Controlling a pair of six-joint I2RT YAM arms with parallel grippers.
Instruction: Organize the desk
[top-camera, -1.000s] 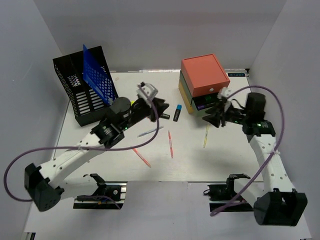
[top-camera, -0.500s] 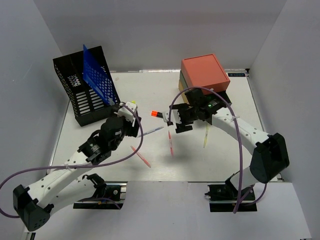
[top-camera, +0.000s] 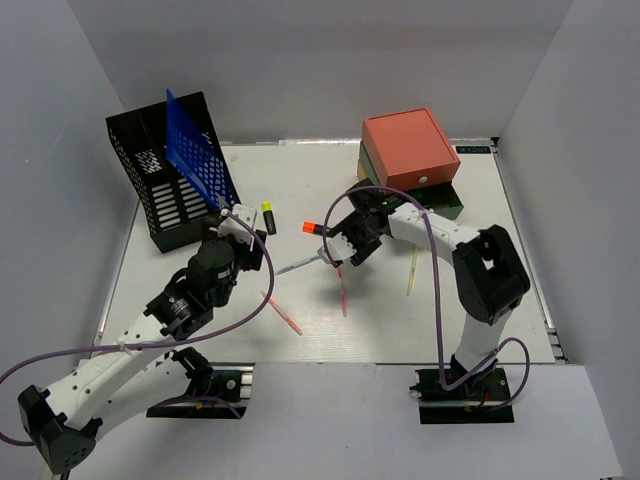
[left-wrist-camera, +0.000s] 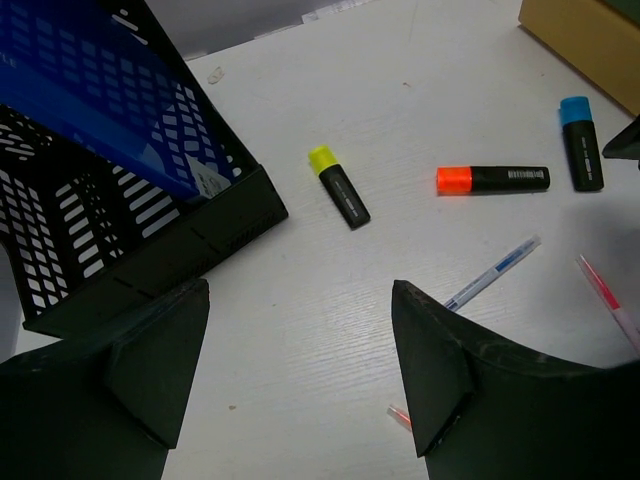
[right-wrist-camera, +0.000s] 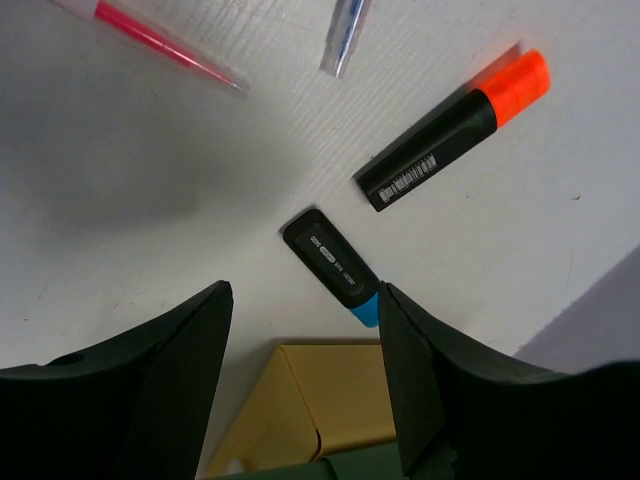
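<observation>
The white desk (top-camera: 450, 310) holds loose pens and highlighters. My left gripper (top-camera: 252, 238) (left-wrist-camera: 300, 300) hangs open over bare desk just right of the black mesh file rack (top-camera: 160, 195) (left-wrist-camera: 120, 250), nothing between its fingers. A yellow highlighter (top-camera: 268, 215) (left-wrist-camera: 338, 185) lies ahead of it. My right gripper (top-camera: 345, 245) (right-wrist-camera: 305, 295) is open low over the desk centre, with a blue highlighter (right-wrist-camera: 335, 268) (left-wrist-camera: 581, 155) lying just ahead of its gap. An orange highlighter (top-camera: 315, 229) (right-wrist-camera: 455, 130) (left-wrist-camera: 493, 179) lies beside it. From above, the blue highlighter is hidden under the right gripper.
A blue pen (top-camera: 300, 263) (left-wrist-camera: 492, 272), two pink pens (top-camera: 341, 290) (top-camera: 283, 313) and a yellow pen (top-camera: 411, 272) lie mid-desk. The stacked drawer box (top-camera: 410, 150) (right-wrist-camera: 310, 410) stands at the back right. A blue folder (top-camera: 195, 160) leans in the rack.
My left gripper opened and drew back toward the rack, with the yellow highlighter now lying on the desk. My right arm swung left from the drawer box to the highlighters at the centre.
</observation>
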